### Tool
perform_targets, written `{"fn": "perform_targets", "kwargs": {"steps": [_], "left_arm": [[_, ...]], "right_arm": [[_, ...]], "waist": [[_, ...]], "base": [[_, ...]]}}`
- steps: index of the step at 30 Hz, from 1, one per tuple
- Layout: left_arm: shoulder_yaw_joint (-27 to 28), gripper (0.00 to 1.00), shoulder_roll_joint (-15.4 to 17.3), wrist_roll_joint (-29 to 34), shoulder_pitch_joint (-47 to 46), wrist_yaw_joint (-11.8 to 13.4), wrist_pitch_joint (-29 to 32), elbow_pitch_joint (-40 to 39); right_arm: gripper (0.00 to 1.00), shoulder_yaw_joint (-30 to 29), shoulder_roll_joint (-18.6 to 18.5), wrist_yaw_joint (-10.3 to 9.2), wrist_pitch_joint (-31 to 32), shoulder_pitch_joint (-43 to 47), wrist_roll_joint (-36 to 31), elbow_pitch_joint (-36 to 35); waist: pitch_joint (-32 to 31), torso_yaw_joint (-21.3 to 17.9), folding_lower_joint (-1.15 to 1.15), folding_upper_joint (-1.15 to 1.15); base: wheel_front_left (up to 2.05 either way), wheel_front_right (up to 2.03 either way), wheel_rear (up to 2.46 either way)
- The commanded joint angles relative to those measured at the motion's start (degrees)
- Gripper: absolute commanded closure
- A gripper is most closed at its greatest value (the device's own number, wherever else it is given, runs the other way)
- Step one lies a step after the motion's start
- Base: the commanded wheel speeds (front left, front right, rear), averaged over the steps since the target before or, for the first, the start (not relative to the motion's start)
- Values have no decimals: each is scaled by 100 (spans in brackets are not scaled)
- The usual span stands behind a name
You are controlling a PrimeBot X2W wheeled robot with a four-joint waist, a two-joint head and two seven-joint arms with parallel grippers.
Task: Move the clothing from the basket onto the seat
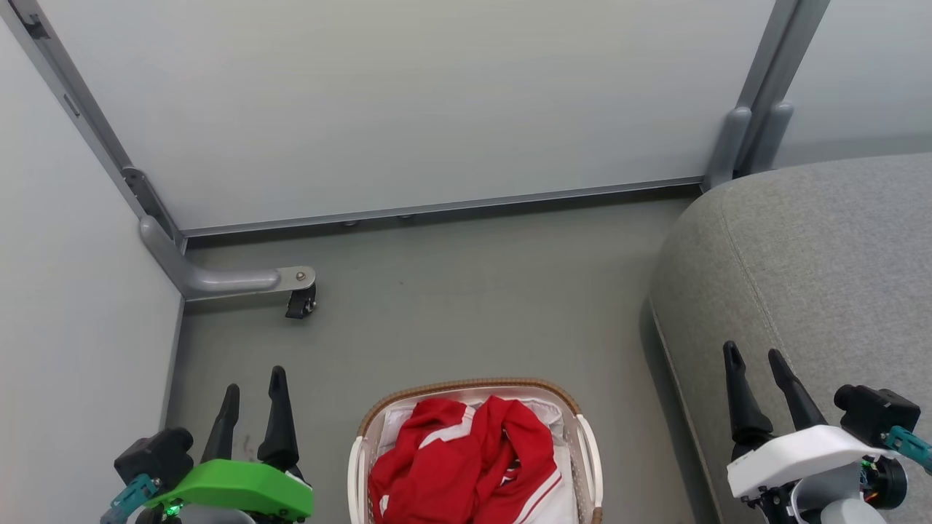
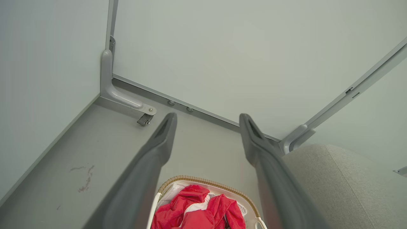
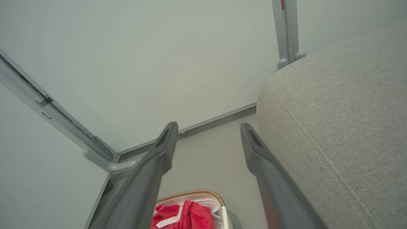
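Red clothing [image 1: 466, 455] with white stripes is heaped in the white basket [image 1: 466, 386] with a brown woven rim, on the floor at the bottom centre of the head view. The grey seat [image 1: 823, 269] rises at the right. My left gripper [image 1: 253, 382] hangs open to the left of the basket, nothing between its fingers. My right gripper [image 1: 757, 356] hangs open over the seat's front edge, also empty. The left wrist view has the clothing [image 2: 197, 210] and basket [image 2: 206, 182] below my open left gripper [image 2: 208, 119]. In the right wrist view my open right gripper [image 3: 208, 127] is above the clothing [image 3: 186, 216], beside the seat [image 3: 343, 105].
Pale partition panels [image 1: 408, 109] wall in the corner behind and to the left. A grey bracket foot with a black caster [image 1: 300, 300] stands on the floor at the left. Bare grey floor [image 1: 473, 291] lies between basket, panels and seat. A white sheet [image 1: 561, 495] lines the basket.
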Motion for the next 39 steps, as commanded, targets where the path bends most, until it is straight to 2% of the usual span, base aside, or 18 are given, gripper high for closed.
{"fn": "perform_targets", "kwargs": {"steps": [1, 39], "left_arm": [[-21, 0, 44, 176, 19, 20, -59, -12], [-242, 0, 57, 1521, 93, -17, -519, 461]], "right_arm": [[0, 11, -42, 1, -59, 9, -176, -20], [0, 62, -65, 2, -524, 147, -1976, -47]], "waist": [[2, 3, 0, 0], [39, 78, 0, 0]], "base": [[0, 0, 0], [0, 0, 0]]}}
